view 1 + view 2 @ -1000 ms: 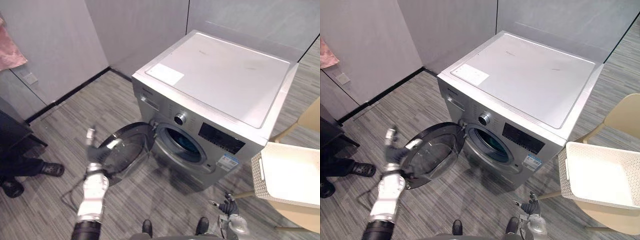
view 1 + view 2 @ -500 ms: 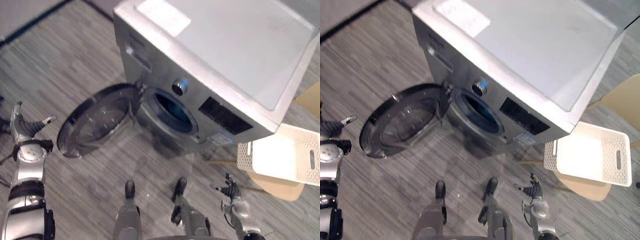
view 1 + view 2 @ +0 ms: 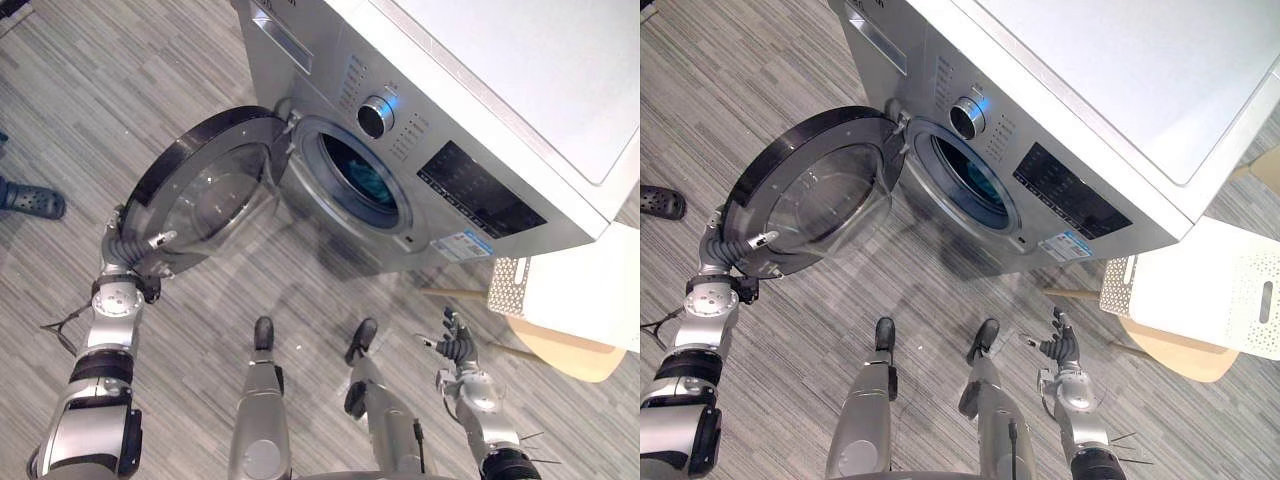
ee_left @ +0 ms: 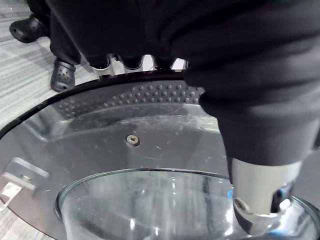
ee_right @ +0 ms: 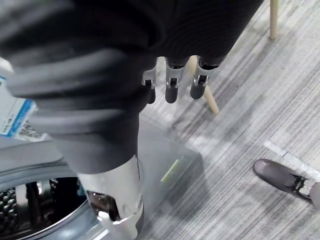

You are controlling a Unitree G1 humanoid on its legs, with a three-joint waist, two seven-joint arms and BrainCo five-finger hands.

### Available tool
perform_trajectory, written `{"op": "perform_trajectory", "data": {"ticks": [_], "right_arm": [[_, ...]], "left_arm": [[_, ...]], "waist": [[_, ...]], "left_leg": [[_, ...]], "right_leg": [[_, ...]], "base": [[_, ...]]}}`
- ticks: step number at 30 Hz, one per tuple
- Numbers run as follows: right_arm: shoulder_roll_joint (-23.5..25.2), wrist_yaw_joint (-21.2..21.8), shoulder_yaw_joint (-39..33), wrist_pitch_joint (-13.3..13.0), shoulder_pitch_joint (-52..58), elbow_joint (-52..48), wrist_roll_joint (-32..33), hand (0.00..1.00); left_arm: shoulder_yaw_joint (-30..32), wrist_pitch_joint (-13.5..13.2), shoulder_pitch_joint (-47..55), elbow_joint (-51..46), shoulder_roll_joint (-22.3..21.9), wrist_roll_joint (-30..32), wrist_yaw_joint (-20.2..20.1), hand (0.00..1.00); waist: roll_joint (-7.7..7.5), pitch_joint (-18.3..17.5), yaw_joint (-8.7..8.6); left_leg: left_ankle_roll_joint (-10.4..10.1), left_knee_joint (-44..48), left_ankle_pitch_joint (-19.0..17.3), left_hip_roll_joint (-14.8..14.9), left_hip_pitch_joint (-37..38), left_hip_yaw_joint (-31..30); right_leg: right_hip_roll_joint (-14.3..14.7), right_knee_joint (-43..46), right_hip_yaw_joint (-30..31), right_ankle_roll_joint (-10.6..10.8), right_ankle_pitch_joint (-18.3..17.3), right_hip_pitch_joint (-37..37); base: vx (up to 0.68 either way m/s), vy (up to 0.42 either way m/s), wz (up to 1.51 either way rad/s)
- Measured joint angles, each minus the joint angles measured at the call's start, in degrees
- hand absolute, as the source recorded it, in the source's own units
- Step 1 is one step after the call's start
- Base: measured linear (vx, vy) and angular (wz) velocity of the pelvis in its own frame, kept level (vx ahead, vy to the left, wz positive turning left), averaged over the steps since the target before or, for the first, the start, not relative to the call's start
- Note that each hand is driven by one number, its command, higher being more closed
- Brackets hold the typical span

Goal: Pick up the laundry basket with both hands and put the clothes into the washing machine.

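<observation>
The silver washing machine (image 3: 470, 110) stands with its round glass door (image 3: 205, 185) swung open to the left. Blue cloth (image 3: 368, 183) lies inside the drum. My left hand (image 3: 125, 248) is at the door's lower left rim (image 4: 125, 92), straight fingers (image 4: 122, 62) behind it and thumb (image 4: 260, 200) across the inner side. My right hand (image 3: 1060, 348) hangs open low above the floor, holding nothing, its fingers (image 5: 170, 85) relaxed. The white laundry basket (image 3: 1210, 295) rests on a tan chair (image 3: 1180, 358) to the machine's right; its inside looks plain white.
A person's dark shoe (image 3: 30, 200) stands on the striped grey floor at the far left, and the left wrist view has shoes (image 4: 62, 75) beyond the door. The chair's wooden leg (image 5: 274, 17) is close to my right hand.
The camera has tipped down and closer to the machine. My left hand has come in from the left, clear of the door, to the door's rim. My right hand stays low and open.
</observation>
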Motion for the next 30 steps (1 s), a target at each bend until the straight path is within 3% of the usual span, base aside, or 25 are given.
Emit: {"op": "perform_trajectory", "data": {"ticks": [3, 7, 10, 13, 15, 17, 18, 21, 24, 27, 30], "right_arm": [[0.4, -0.1, 0.0, 0.0, 0.1, 0.0, -0.1, 0.00], [2.3, -0.1, 0.2, 0.1, 0.4, 0.6, -0.8, 0.00], [3.7, -0.1, 1.0, 0.0, 0.3, 0.6, -1.0, 0.00], [3.3, -0.2, 1.4, 0.2, 0.5, 0.4, -1.0, 0.00], [3.0, -0.3, 1.4, 0.3, 0.5, -0.3, -1.0, 0.00], [2.8, -0.3, 1.4, 0.9, 1.6, -2.8, -1.0, 0.00], [2.8, -0.3, 1.1, 1.4, 4.2, -5.2, -1.0, 0.00], [2.9, -0.3, 0.3, 1.5, 7.7, -7.6, -1.0, 0.00], [3.1, -0.5, -0.3, 1.5, 10.5, -9.9, -1.0, 0.00], [3.4, -1.2, -0.6, 1.4, 11.9, -10.1, -1.0, 0.00], [3.5, -1.1, -0.4, 1.5, 11.6, -3.6, -1.1, 0.00]], "left_arm": [[-6.5, 0.1, 3.2, -4.2, -3.1, -0.1, -0.2, 0.00], [-18.0, 0.1, 8.4, -10.5, -12.9, -0.4, -1.0, 0.00], [-23.2, 1.5, 7.5, -10.7, -19.6, -2.9, 0.9, 0.00], [-32.3, 2.0, 0.4, -10.7, -21.3, -3.7, 0.6, 0.00], [-37.5, 1.8, -7.7, -10.7, -25.4, -3.4, -0.3, 0.00], [-38.0, 0.7, -16.8, -10.7, -30.8, -3.3, -0.4, 0.00], [-38.2, 0.5, -20.0, -11.2, -33.2, -3.3, -0.4, 0.00], [-38.8, 0.0, -17.9, -14.2, -34.1, -3.0, -0.5, 0.00], [-38.8, 0.1, -8.4, -20.8, -32.4, -2.0, -0.5, 0.00], [-37.8, 0.0, 2.8, -26.5, -29.6, -2.7, -1.1, 0.00], [-35.5, -0.2, 17.6, -29.2, -25.6, -5.1, -5.5, 0.00]], "waist": [[0.00, 0.0, -0.21], [0.31, -0.1, -0.58], [0.37, -0.1, -3.05], [0.72, -0.1, -7.00], [1.41, -0.3, -8.92], [2.93, -0.6, -11.44], [3.62, -0.9, -11.58], [5.66, -1.9, -11.54], [7.60, -3.1, -10.85], [8.85, -4.0, -8.49], [10.04, -7.2, -6.80]], "left_leg": [[0.5, -1.4, 0.5, -1.6, 1.5, 1.0], [1.1, -2.9, 0.9, -3.7, 4.8, 3.9], [2.4, -0.2, -1.3, -3.7, 5.5, 6.4], [3.3, 2.9, -3.6, -3.2, 5.6, 10.0], [4.2, 4.3, -5.0, -2.5, 5.6, 12.9], [4.3, 4.3, -6.1, -1.6, 5.7, 15.3], [3.6, 4.9, -6.8, -1.0, 6.1, 16.4], [3.2, 5.1, -6.9, 0.8, 6.6, 16.8], [1.8, 2.3, -6.0, 1.9, 10.0, 16.2], [1.2, -0.9, -4.6, 1.5, 13.8, 14.1], [0.4, -5.5, -3.0, 0.6, 18.6, 9.8]], "right_leg": [[-1.6, 0.6, 1.0, 0.9, 0.2, 0.0], [-3.8, 1.6, 3.8, 2.2, 0.4, 0.6], [-4.1, 2.0, 6.9, 2.5, 0.5, 0.7], [-4.0, 2.5, 11.2, 3.0, 0.2, -0.6], [-3.8, 2.4, 14.0, 5.1, -1.5, -1.6], [-3.0, 5.7, 15.5, 3.1, -1.6, -3.4], [-2.7, 5.2, 15.6, 2.9, -0.6, -3.3], [-0.9, 4.4, 15.2, 2.6, -0.4, -2.3], [0.3, 4.5, 13.0, 1.8, -1.8, 0.3], [0.3, 5.3, 10.4, 1.8, -4.1, 3.8], [0.0, 4.9, 6.0, 2.1, -6.4, 9.8]], "base": [[0.00, 0.089, 0.00], [0.03, 0.103, -0.18], [0.00, 0.063, -0.37], [-0.02, 0.029, -0.58], [-0.02, 0.005, -0.84], [0.05, 0.010, -0.84], [0.10, -0.011, -0.52], [0.12, -0.076, -0.30], [0.16, -0.078, 0.16], [0.11, -0.033, 0.45], [0.11, 0.012, 0.80]]}}
